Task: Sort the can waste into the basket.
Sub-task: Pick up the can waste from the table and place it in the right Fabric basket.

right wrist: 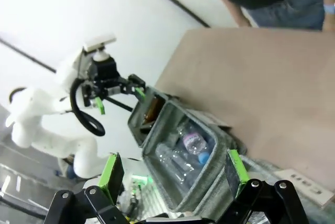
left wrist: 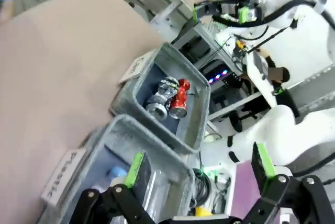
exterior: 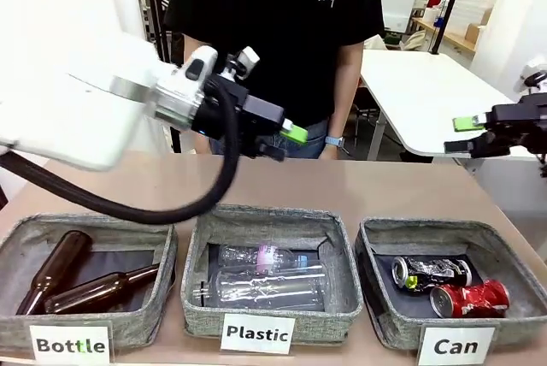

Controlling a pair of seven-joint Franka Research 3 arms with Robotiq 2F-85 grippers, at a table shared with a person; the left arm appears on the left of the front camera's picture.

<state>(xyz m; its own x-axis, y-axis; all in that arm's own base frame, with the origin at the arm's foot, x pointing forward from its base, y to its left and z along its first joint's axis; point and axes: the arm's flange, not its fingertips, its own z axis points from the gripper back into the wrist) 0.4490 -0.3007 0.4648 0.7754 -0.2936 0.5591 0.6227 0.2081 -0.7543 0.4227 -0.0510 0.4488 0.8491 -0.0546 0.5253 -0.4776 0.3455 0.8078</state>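
Standing in a row on the near table (exterior: 402, 186) are three bins. The right one, the basket (exterior: 504, 242), holds the black can (exterior: 430, 272) and the red can (exterior: 470, 299). Up above, the left gripper (exterior: 289, 138) and right gripper (exterior: 461, 135) are open, holding nothing.

You get bright, even overhead light with soft shadows, glare whitening the upper right of the left wrist view, and wide-angle bending at both wrist views' edges.
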